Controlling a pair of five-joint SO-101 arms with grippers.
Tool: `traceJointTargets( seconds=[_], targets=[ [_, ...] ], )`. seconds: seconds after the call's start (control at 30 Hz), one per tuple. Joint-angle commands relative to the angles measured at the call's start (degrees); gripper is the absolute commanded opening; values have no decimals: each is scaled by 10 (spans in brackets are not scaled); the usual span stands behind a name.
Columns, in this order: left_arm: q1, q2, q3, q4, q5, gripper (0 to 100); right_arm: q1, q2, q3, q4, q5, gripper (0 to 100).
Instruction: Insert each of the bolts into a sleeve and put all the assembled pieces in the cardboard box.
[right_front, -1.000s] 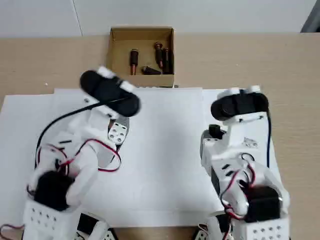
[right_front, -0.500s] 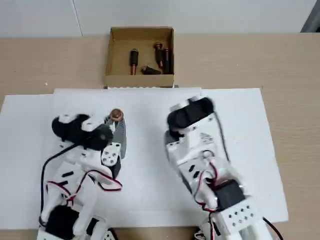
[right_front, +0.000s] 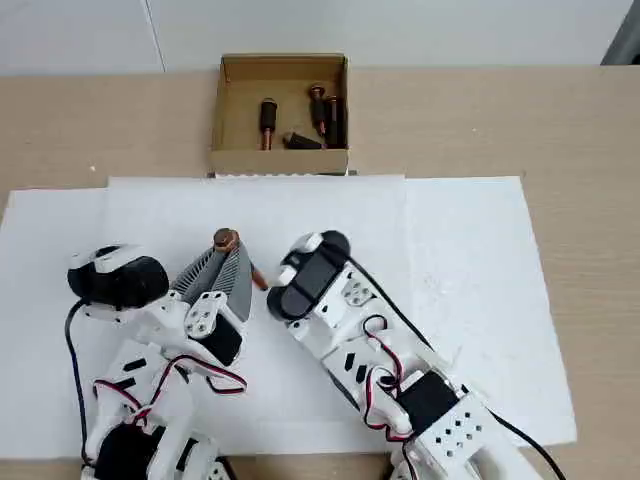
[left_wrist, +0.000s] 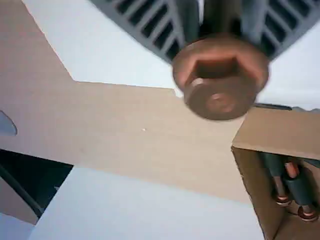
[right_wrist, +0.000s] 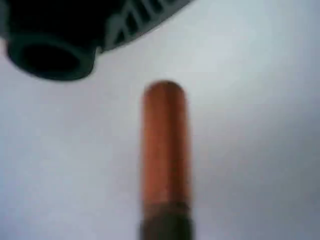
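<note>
Bolt (left_wrist: 220, 75), copper hex head, pinched between the left gripper's (right_front: 225, 255) ribbed grey fingers, with the head just past the tips. It sits over the white sheet (right_front: 450, 260), well short of the cardboard box (right_front: 280, 160). I judge it's presented for mating with a sleeve. Right gripper (right_front: 268, 288) is angled in just beside it; I cannot tell its grip. A copper shank (right_wrist: 165, 145) shows ahead of it. Both arms are folded low and lean toward each other.
</note>
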Motion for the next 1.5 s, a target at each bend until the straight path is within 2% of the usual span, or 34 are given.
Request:
traceJointTargets(
  seconds=[0.0, 0.37, 0.6, 0.9, 1.2, 1.47],
  targets=[
    [3, -6, -3, -19, 19, 6, -12, -7, -4, -18, 20, 4],
    [-1, -6, 0, -75, 24, 6, -12, -7, -5, -18, 71, 4],
    [-1, -6, 0, -74, 24, 6, -13, -7, -7, -73, 110, 4],
    [0, -6, 9, -76, 24, 6, -37, -7, -7, -73, 116, 4],
    [0, -5, 29, -71, 24, 6, -38, -7, -9, -78, 117, 4],
    [3, -5, 34, -3, 25, 6, -37, -7, -19, -121, 117, 4]
  ],
)
